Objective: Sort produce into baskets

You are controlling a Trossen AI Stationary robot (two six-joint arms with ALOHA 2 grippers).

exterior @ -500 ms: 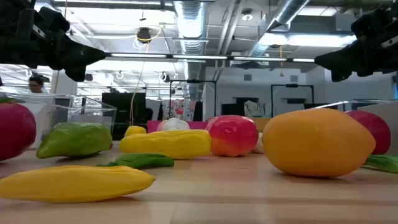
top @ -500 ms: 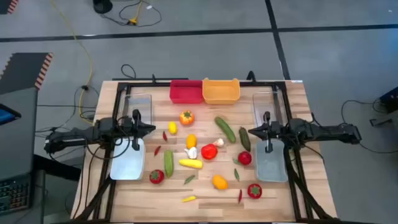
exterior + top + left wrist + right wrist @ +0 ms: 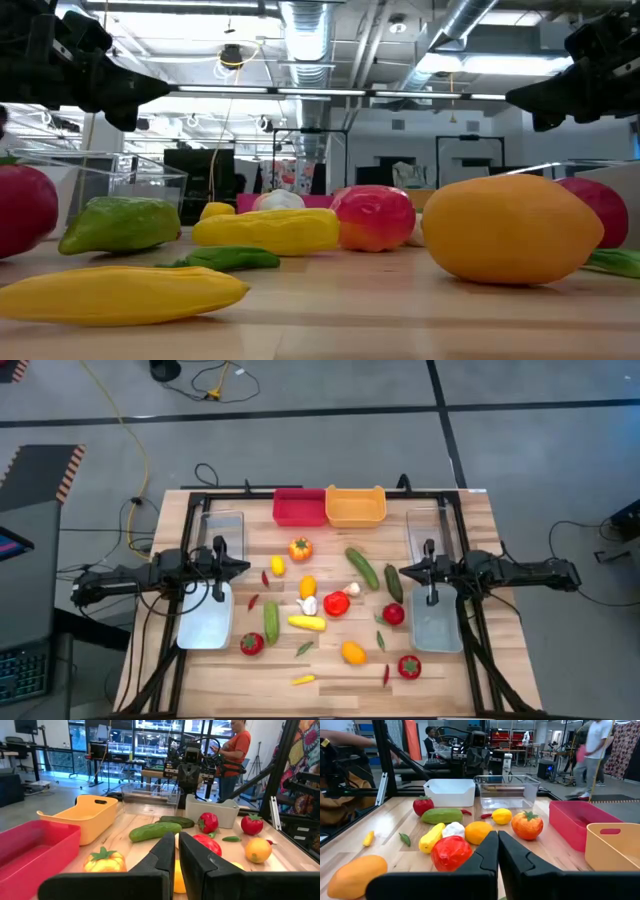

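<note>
The produce lies scattered over the middle of the wooden table: an orange pepper [image 3: 300,548], two green cucumbers [image 3: 362,567], tomatoes [image 3: 337,604], a yellow squash [image 3: 307,623], garlic [image 3: 309,605] and small chilies. A red bin [image 3: 299,507] and an orange bin [image 3: 355,506] stand at the far edge. My left gripper [image 3: 245,568] hovers shut at the left of the produce, pointing right, level above the table [image 3: 175,839]. My right gripper [image 3: 390,572] hovers shut at the right, pointing left [image 3: 497,836]. Neither touches anything.
Clear tubs stand at far left [image 3: 222,530] and far right [image 3: 428,528]. Pale trays lie under each arm, on the left [image 3: 205,617] and right [image 3: 437,622]. A black frame [image 3: 330,492] rims the table. People stand in the room beyond.
</note>
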